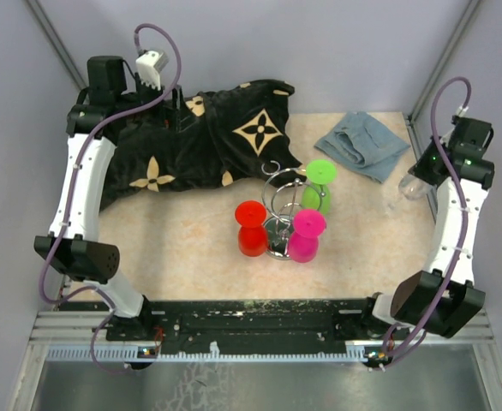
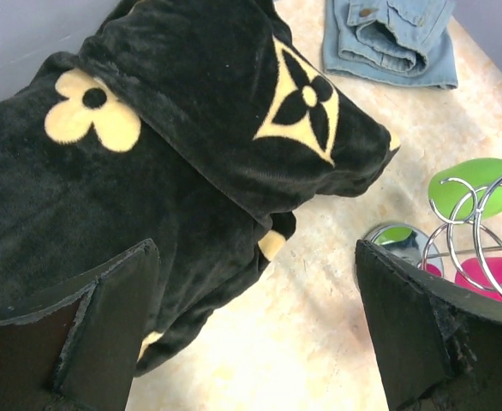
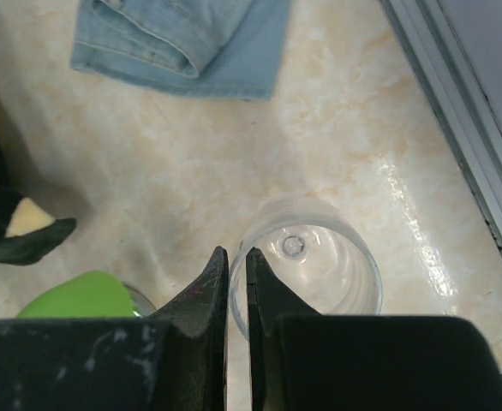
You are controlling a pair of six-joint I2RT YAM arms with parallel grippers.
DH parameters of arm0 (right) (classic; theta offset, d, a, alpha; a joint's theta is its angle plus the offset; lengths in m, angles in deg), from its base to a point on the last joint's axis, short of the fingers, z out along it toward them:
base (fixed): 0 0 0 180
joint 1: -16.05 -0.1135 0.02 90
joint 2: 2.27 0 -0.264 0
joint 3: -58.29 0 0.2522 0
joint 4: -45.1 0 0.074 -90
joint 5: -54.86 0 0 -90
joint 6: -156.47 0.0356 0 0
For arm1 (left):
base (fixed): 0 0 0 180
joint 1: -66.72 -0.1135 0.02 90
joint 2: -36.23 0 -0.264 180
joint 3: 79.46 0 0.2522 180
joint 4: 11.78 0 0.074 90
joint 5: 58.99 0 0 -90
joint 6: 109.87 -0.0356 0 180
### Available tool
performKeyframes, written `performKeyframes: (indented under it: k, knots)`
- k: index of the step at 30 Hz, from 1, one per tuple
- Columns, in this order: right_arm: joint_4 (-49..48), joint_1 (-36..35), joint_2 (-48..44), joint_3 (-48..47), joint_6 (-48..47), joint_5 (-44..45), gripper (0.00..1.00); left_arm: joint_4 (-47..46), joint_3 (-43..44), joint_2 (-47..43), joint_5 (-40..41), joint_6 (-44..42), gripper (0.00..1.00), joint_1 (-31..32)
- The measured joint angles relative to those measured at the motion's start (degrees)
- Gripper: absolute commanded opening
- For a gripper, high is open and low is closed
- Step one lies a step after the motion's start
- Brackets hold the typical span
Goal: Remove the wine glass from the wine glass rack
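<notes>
The wine glass rack is a shiny wire stand at the table's middle; its loops also show in the left wrist view. A red glass, a pink glass and a green glass sit upside down around it. My right gripper is at the right side of the table, away from the rack. In the right wrist view it is shut on the rim of a clear wine glass, one finger inside and one outside. My left gripper is open and empty above the black cloth's edge.
A black velvet cloth with cream flower marks covers the back left. Folded blue jeans lie at the back right. Grey walls close in the back and sides, and a metal rail runs along the near edge.
</notes>
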Motion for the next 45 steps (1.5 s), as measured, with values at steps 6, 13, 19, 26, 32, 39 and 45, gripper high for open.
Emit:
performKeyframes:
  k: [6, 13, 19, 26, 32, 39, 45]
  knots:
    - [-5.6, 0.0, -0.3, 7.6, -1.6, 4.4, 0.00, 4.8, 1.5, 0.8, 1.5, -0.6, 1.00, 0.0]
    - [-11.8, -0.3, -0.3, 15.1, -3.6, 6.8, 0.00, 7.3, 1.4, 0.9, 1.9, -1.3, 1.00, 0.0]
    - [-17.4, -0.8, -0.1, 19.7, -5.7, 8.3, 0.00, 7.7, 1.4, 1.4, 1.6, -1.3, 1.00, 0.0]
    - [-24.0, -0.9, 0.0, 22.2, -7.6, 8.8, 0.00, 9.2, 1.4, 2.1, 1.4, -1.3, 1.00, 0.0]
    - [-24.7, -0.9, 0.3, 22.2, -7.9, 8.4, 0.17, 10.0, 1.4, 2.3, 1.4, -1.3, 1.00, 0.0]
    - [-24.2, -0.9, 0.2, 22.1, -8.0, 6.5, 0.37, 10.0, 1.4, 2.3, 1.4, -1.3, 1.00, 0.0]
    - [-22.6, -1.2, -0.2, 19.8, -7.8, 4.1, 0.56, 10.0, 1.3, 2.3, 1.4, -1.4, 1.00, 0.0]
